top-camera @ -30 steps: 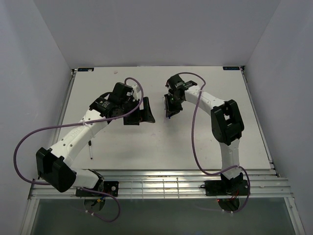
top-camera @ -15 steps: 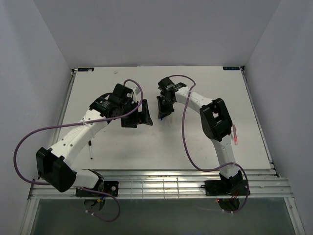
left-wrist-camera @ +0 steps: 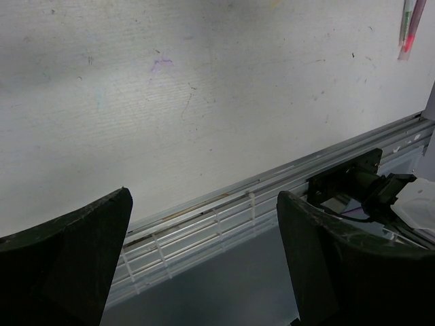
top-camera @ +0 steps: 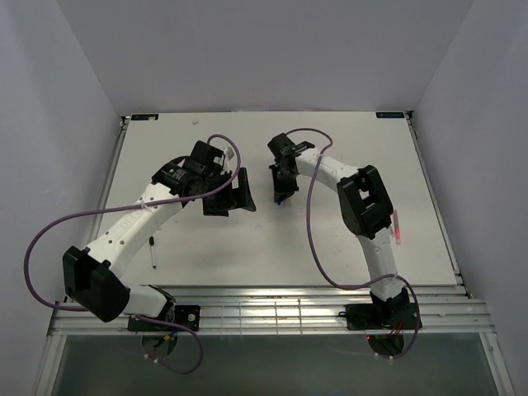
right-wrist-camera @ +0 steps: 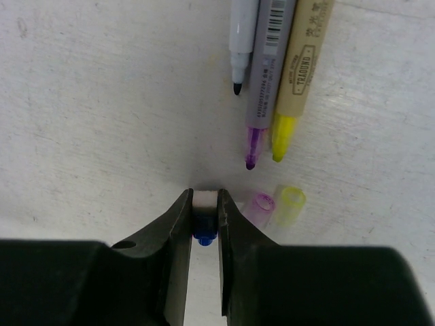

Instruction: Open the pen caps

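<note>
the right gripper [right-wrist-camera: 204,204] is pinched narrow on a small blue-and-pale piece [right-wrist-camera: 204,232]. its pale end sits at the fingertips and the blue part further back. i cannot tell whether it is a cap or the end of a pen.

just right of the fingertips lie a pink cap [right-wrist-camera: 258,207] and a yellow cap [right-wrist-camera: 289,204], side by side on the table [right-wrist-camera: 102,102]. beyond them three uncapped pens lie close together with their tips toward the gripper: a white pen [right-wrist-camera: 242,30] with a dark tip, a grey pen [right-wrist-camera: 266,75] with a purple tip, and a beige pen [right-wrist-camera: 302,61] with a yellow tip.

the left gripper [left-wrist-camera: 204,204] stands wide and holds nothing. from above it hangs just left of the right one, apart from it.

a pink pen [top-camera: 397,224] and a green pen lie side by side to the right of the right arm, and a thin dark-tipped pen [top-camera: 153,252] lies beside the left arm. their caps are too small to judge.

the step looks like parking the blue piece with the opened set. that calls for lowering it beside the pink cap without nudging it, then releasing. the other pens would then need both grippers, one on the barrel and one on the cap.
</note>
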